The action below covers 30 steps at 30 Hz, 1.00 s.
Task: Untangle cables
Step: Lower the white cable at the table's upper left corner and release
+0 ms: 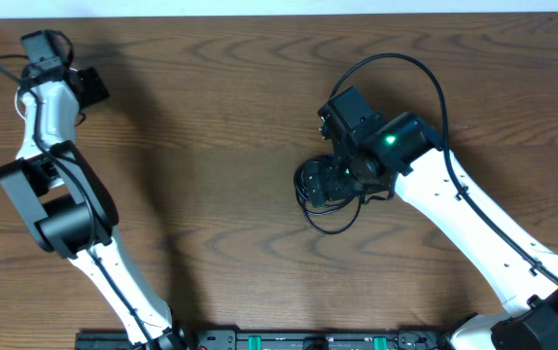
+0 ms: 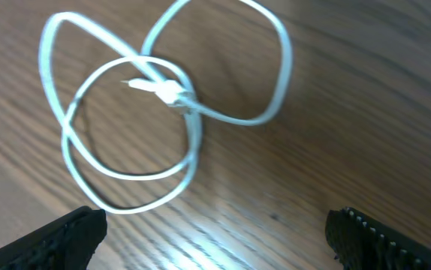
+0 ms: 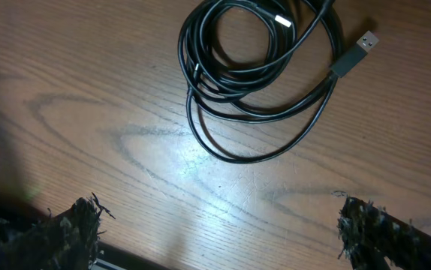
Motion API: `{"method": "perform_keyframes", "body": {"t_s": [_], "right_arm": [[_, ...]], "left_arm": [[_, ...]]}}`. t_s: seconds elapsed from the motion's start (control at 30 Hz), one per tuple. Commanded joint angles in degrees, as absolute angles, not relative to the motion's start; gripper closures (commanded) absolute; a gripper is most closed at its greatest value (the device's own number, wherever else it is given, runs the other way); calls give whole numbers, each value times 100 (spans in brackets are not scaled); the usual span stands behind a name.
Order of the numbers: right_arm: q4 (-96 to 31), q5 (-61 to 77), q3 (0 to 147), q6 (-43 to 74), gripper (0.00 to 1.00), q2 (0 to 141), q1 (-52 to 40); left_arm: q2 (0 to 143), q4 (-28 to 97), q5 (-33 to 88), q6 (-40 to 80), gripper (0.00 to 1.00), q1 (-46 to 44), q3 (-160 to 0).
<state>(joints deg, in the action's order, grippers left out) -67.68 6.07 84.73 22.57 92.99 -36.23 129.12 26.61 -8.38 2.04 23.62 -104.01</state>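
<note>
The left gripper stands wide, its dark fingers at the lower corners of its wrist view with only bare wood between them. Just ahead of the fingertips, the nearest loop of the white cable lies flat on the table, apart from both fingers. Past that loop the cord crosses itself at a small pale plug. Two more loops reach out ahead, one fore-left and one fore-right, the second cut off by the top of the view. Ahead of the right-hand finger, beside the cord, the wood is open. From overhead the left arm sits close to the table's far left corner, with the far edge just beyond it and wide bare wood toward the centre. The right gripper is also spread wide and holds nothing. Its rough-looking fingertips frame a broad band of bare, glare-lit wood. Beyond that band lie the black cables, coiled together in overlapping rings well clear of the fingers, one long loop sagging back toward the gripper. A flat metal-tipped plug sticks out at the coil's fore-right, and a small pale plug end lies on the rings at the far side. Where one black cord ends and the other begins cannot be told. Overhead, the coil lies near the table's middle, with open wood toward the far edge and toward the left arm.
</note>
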Motion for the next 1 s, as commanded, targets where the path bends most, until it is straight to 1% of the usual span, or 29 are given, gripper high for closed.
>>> {"method": "perform_keyframes", "body": {"t_s": [0.0, 0.07, 0.1, 0.17, 0.23, 0.3, 0.33, 0.37, 0.57, 0.77, 0.97], "right_arm": [[-6766, 646, 8453, 2270, 1, 9303, -3649], [-6761, 646, 8453, 2272, 1, 9303, -3658], [-6759, 646, 8453, 2272, 1, 9303, -3660], [-6748, 646, 8453, 2276, 1, 9303, -3660], [-6748, 646, 8453, 2338, 1, 9303, -3660], [-6748, 650, 8453, 2377, 1, 9303, -3660], [-6746, 659, 8453, 2377, 1, 9303, -3660], [-6746, 661, 8453, 2377, 1, 9303, -3660], [-6740, 659, 8453, 2377, 1, 9303, -3660], [-6663, 661, 8453, 2377, 1, 9303, -3688], [-6661, 659, 8453, 2375, 1, 9303, -3686]], "left_arm": [[12912, 2672, -856, 626, 1, 2620, -10346], [12954, 2676, -884, 711, 3, 2735, -10294], [12980, 2681, -882, 801, 10, 2797, -10269], [13076, 2724, -878, 963, 40, 2923, -10235], [13190, 2766, -860, 1157, 54, 3024, -10232], [13275, 2810, -834, 1170, 76, 3098, -10232], [13301, 2821, -834, 1170, 81, 3120, -10232], [13310, 2818, -832, 1170, 91, 3138, -10232], [13310, 2877, -814, 1175, 92, 3159, -10230], [13312, 3089, -812, 1619, 92, 3155, -10193], [13316, 3210, -816, 1662, 92, 3155, -10134]]}}
